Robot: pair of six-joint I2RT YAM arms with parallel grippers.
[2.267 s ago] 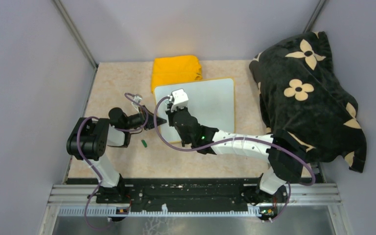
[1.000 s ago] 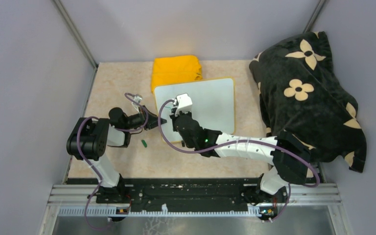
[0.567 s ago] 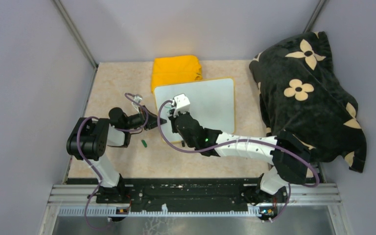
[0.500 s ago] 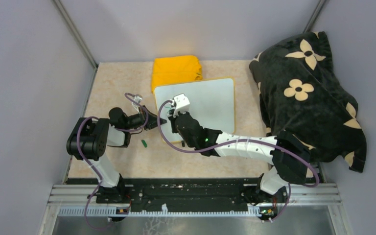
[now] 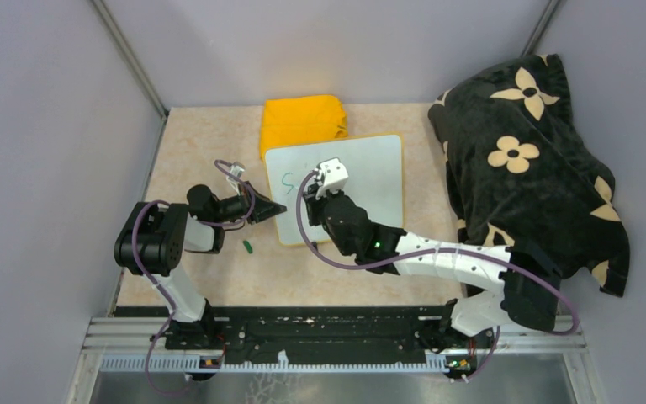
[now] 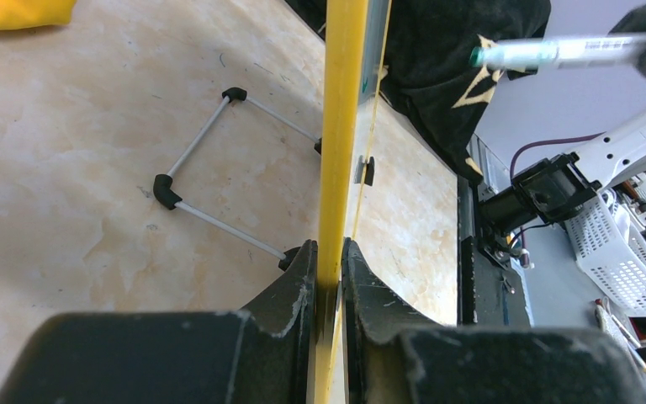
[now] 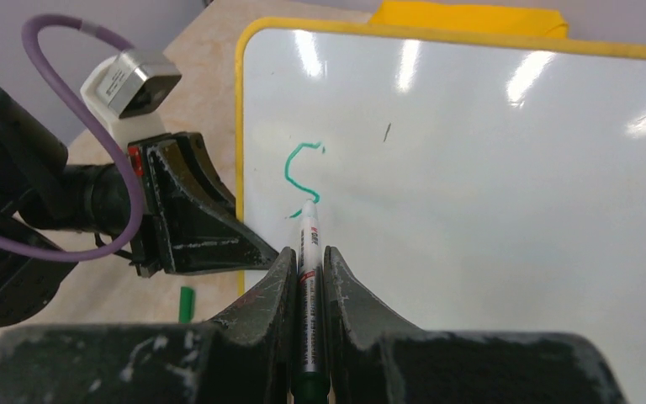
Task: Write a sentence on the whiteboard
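The whiteboard [image 5: 374,172] lies on the table, white with a thin yellow rim. One green letter "S" [image 5: 287,179] of the sentence stands near its left edge; it also shows in the right wrist view [image 7: 303,172]. My left gripper [image 5: 274,208] is shut on the board's left rim [image 6: 341,126], jaws pinching the yellow edge [image 6: 329,261]. My right gripper [image 7: 308,257] is shut on a green marker [image 7: 309,244], whose tip is in the air, clear of the board [image 7: 488,185]. In the top view the right gripper [image 5: 324,195] is over the board's left part.
A green marker cap [image 5: 246,246] lies on the table left of the board. A folded yellow cloth [image 5: 303,120] lies behind the board. A black floral blanket [image 5: 521,160] covers the right side. A wire stand [image 6: 219,168] shows beneath the board.
My right arm has moved to the right along the board, uncovering a green "S" where the gripper was. The left gripper has kept its hold on the rim.
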